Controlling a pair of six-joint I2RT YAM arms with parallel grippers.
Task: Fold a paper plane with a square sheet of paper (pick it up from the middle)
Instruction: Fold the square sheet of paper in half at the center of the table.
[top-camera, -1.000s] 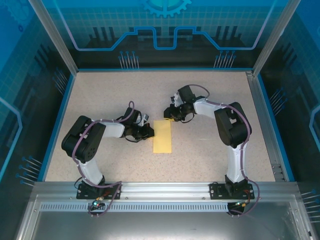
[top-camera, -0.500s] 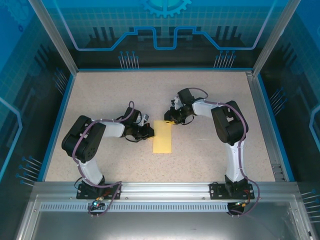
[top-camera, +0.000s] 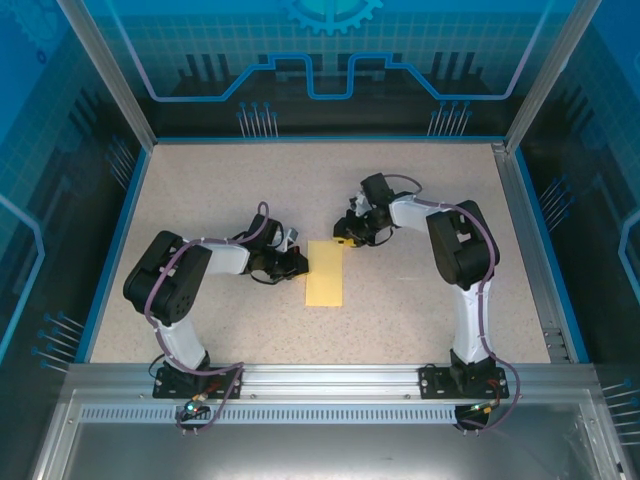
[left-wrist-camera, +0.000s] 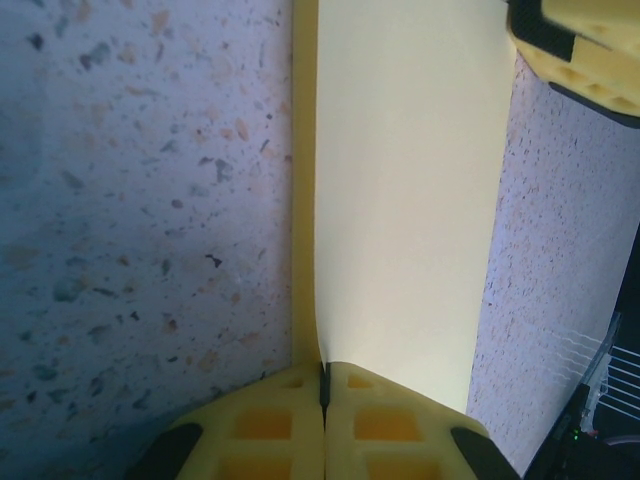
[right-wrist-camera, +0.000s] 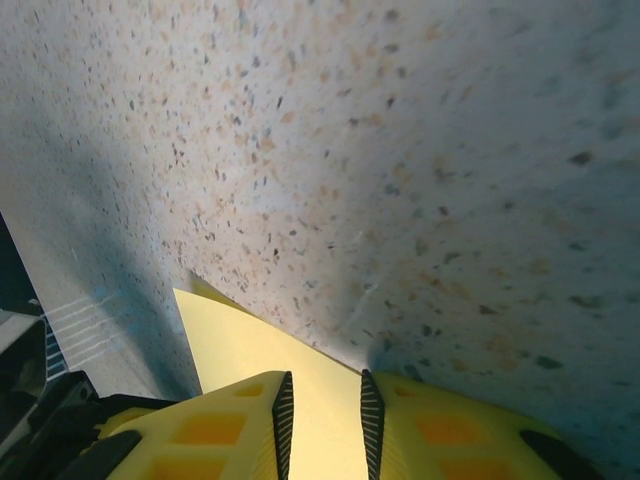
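Speckled surface (top-camera: 220, 200) inside a blue-walled enclosure. The square sheet of paper (top-camera: 325, 275) is seen lying flat as a narrow rectangle, judged already folded in half, between the two grippers. The left gripper (top-camera: 297, 264) is closed, pads (left-wrist-camera: 270, 425) together. A two-layered long edge of the sheet runs straight into their seam, so it is judged clamped on that edge, with the rest of the sheet stretching ahead of it. The right gripper (top-camera: 344, 240) is set over the far corner, fingers (right-wrist-camera: 230, 425) a narrow slot apart, with paper visible through the slot and nothing pinched. The step in hand is judged to be the nose corner fold, not yet begun. For the next move, the right gripper is to be closed on that corner alone and carried across toward the centre line, with the edge pinned by the left.
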